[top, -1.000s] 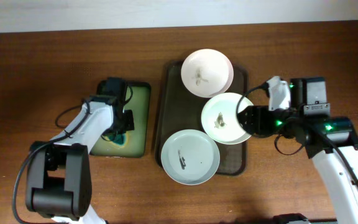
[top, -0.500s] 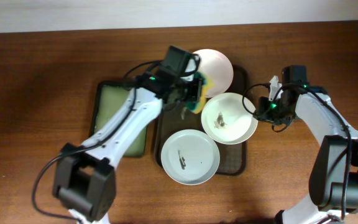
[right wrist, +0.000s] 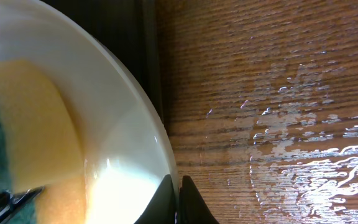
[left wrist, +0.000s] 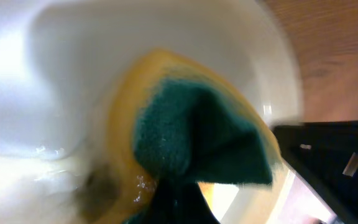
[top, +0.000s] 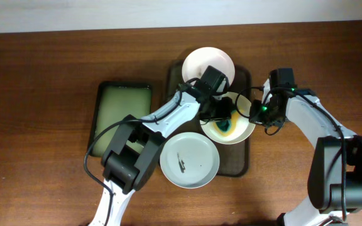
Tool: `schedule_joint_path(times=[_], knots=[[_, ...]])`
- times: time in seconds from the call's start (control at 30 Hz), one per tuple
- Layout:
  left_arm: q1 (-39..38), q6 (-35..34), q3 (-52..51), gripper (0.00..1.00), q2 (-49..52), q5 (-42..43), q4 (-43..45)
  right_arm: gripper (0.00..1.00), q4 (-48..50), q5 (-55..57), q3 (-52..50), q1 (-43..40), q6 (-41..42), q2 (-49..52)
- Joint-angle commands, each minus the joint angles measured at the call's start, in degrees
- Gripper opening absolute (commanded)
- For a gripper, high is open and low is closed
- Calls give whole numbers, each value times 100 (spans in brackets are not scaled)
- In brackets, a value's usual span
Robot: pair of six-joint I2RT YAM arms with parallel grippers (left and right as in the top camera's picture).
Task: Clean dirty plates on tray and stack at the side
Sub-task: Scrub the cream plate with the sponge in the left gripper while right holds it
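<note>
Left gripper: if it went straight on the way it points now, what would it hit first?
Probably the middle plate. The left gripper points down into it, and the sponge in its jaws looks pressed against the white inside. Depth is hard to judge.

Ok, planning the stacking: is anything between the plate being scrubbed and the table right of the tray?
Yes, my right gripper is. The right gripper pinches the middle plate at its right rim, and the wood beyond the tray on that side shows only that arm. The sponge in the left gripper lies inside the plate.
</note>
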Motion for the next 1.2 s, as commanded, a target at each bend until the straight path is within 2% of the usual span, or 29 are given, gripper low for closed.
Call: schedule_joint_path(times=[0.0, 0.03, 0.1, 0.2, 0.23, 0.27, 0.3, 0.33, 0.37, 0.4, 0.43, 0.5, 0.57, 0.63, 0.73, 0.77, 0.87, 1.0, 1.07, 1.17], knots=[[-114, 437, 249, 0, 356, -2518, -938, 4, -11, 133, -98, 26, 72, 44], [-105, 669, 540, 0, 356, -3405, -1425, 4, -22, 133, -98, 26, 72, 44], [-92, 990, 999, 0, 356, -4109, -2009, 4, -22, 133, -98, 26, 72, 44], [-57, 1012, 1119, 0, 361, -4122, -2157, 4, -28, 133, -98, 26, 72, 44], [-39, 997, 1119, 0, 385, -3928, -2096, 4, -26, 133, -98, 26, 72, 42], [-39, 999, 1117, 0, 452, -3191, -1921, 4, -24, 133, -98, 26, 72, 42], [-61, 999, 1117, 0, 544, -2216, -1657, 4, -24, 133, -98, 26, 70, 42], [-142, 997, 1117, 0, 684, -887, -1244, 4, -26, 133, -98, 26, 70, 42], [-247, 997, 1117, 0, 772, -57, -887, 4, -26, 133, -98, 26, 70, 42], [-350, 997, 1117, 0, 809, 380, -675, 4, -26, 133, -98, 26, 70, 42], [-459, 999, 1117, 0, 809, 680, -476, 4, -26, 133, -98, 26, 70, 42], [-551, 997, 1117, 0, 813, 691, -409, 4, -26, 133, -98, 26, 70, 42], [-551, 999, 1117, 0, 813, 1021, -424, 4, -26, 133, -98, 26, 70, 42], [-516, 999, 1117, 0, 813, 997, -658, 4, -31, 133, -98, 26, 70, 42], [-153, 999, 1351, 0, 807, -916, -1690, 4, -46, 133, -98, 26, 70, 42], [26, 999, 1563, 0, 807, -1915, -2142, 4, -48, 131, -98, 26, 70, 42], [133, 1073, 1762, 0, 807, -3906, -2527, 4, -48, 133, -98, 26, 70, 42], [-85, 1314, 1766, 0, 807, -5029, -2535, 4, -55, 133, -98, 26, 70, 42], [-240, 1340, 1939, 0, 807, -5001, -2673, 4, -72, 133, -98, 26, 68, 42], [-385, 1338, 2892, 0, 807, -4931, -3366, 4, -114, 136, -98, 26, 68, 42]])
